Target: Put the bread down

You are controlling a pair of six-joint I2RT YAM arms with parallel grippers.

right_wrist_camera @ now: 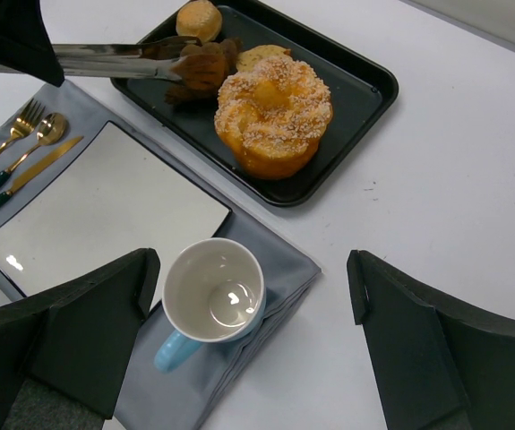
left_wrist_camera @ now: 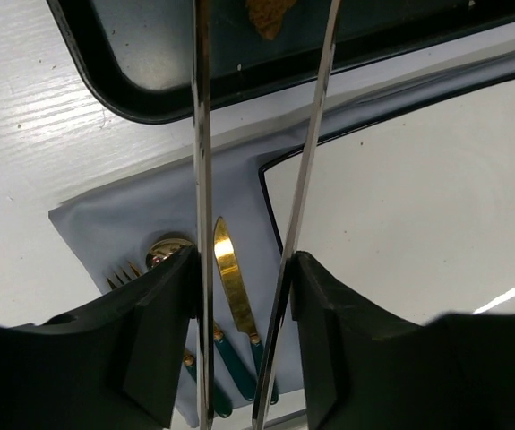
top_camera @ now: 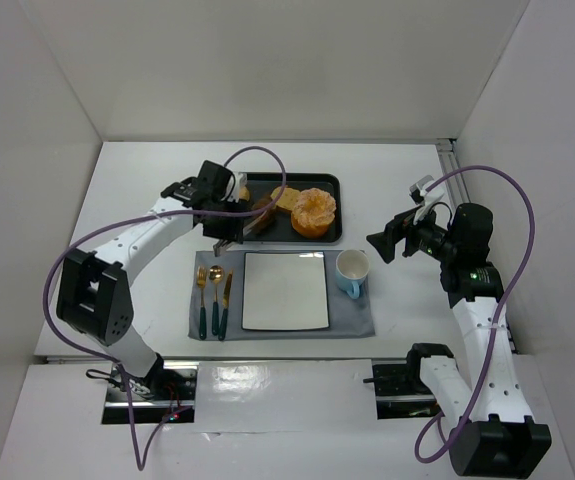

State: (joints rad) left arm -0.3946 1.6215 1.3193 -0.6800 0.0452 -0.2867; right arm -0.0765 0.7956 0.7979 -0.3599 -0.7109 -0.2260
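Observation:
My left gripper (top_camera: 223, 226) (left_wrist_camera: 244, 300) is shut on a pair of metal tongs (left_wrist_camera: 201, 179) (right_wrist_camera: 105, 61). The tong tips pinch a dark brown piece of bread (right_wrist_camera: 201, 70) (top_camera: 263, 219) over the left part of the black tray (top_camera: 335, 184) (right_wrist_camera: 373, 85). A large sugared round bread (right_wrist_camera: 270, 112) (top_camera: 313, 212), a small bun (right_wrist_camera: 198, 18) and a pale slice (right_wrist_camera: 261, 54) also lie in the tray. Just below it the white rectangular plate (top_camera: 285, 290) (left_wrist_camera: 418, 206) (right_wrist_camera: 96, 215) lies bare. My right gripper (top_camera: 385, 243) (right_wrist_camera: 253, 269) hangs open above the mug, holding nothing.
A light-blue mug (top_camera: 352, 270) (right_wrist_camera: 214, 291) stands on the grey placemat (top_camera: 352, 322) right of the plate. Left of the plate lie a fork, a spoon and a knife (top_camera: 213, 300) (left_wrist_camera: 226, 269) with green handles. White walls enclose the table.

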